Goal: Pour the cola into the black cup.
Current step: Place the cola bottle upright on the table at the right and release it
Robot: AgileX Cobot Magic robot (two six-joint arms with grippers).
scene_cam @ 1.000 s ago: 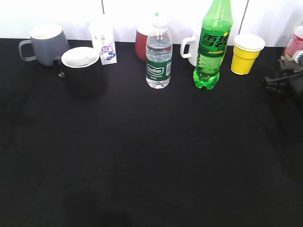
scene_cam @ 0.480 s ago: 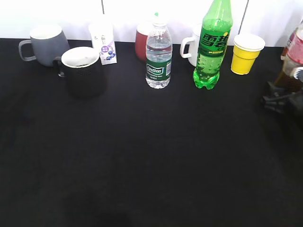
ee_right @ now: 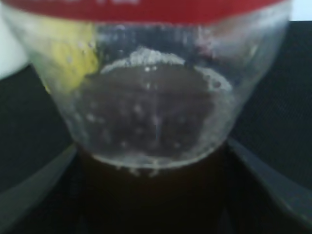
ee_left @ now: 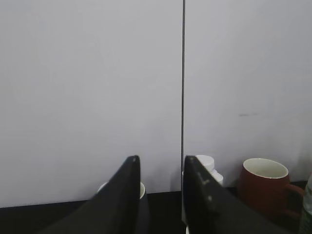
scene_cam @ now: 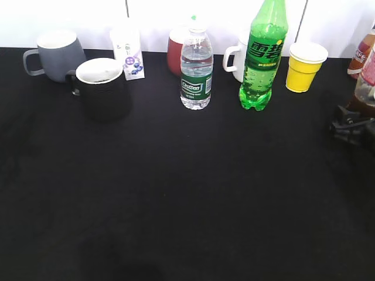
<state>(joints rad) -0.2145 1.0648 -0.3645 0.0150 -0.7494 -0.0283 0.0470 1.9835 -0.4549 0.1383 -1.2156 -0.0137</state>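
Observation:
The cola bottle [scene_cam: 365, 88], clear with a red label and dark liquid at its bottom, is at the right edge of the exterior view. My right gripper [scene_cam: 351, 126] is open around its lower part. In the right wrist view the cola bottle [ee_right: 151, 117] fills the frame between the fingers of the right gripper [ee_right: 153, 192]. The black cup [scene_cam: 103, 89] stands at the back left, upright, white inside. My left gripper [ee_left: 160, 195] is out of the exterior view; in its wrist view the fingers [ee_left: 122, 195] stand apart with nothing between them.
Along the back stand a grey mug [scene_cam: 54, 55], a small carton [scene_cam: 129, 54], a red mug [scene_cam: 174, 54], a water bottle [scene_cam: 196, 69], a white mug [scene_cam: 236, 60], a green soda bottle [scene_cam: 262, 55], a yellow paper cup [scene_cam: 305, 67] and another brown bottle [scene_cam: 361, 51].
My right gripper has moved toward the near side and opened around the cola bottle. The rest has not moved.

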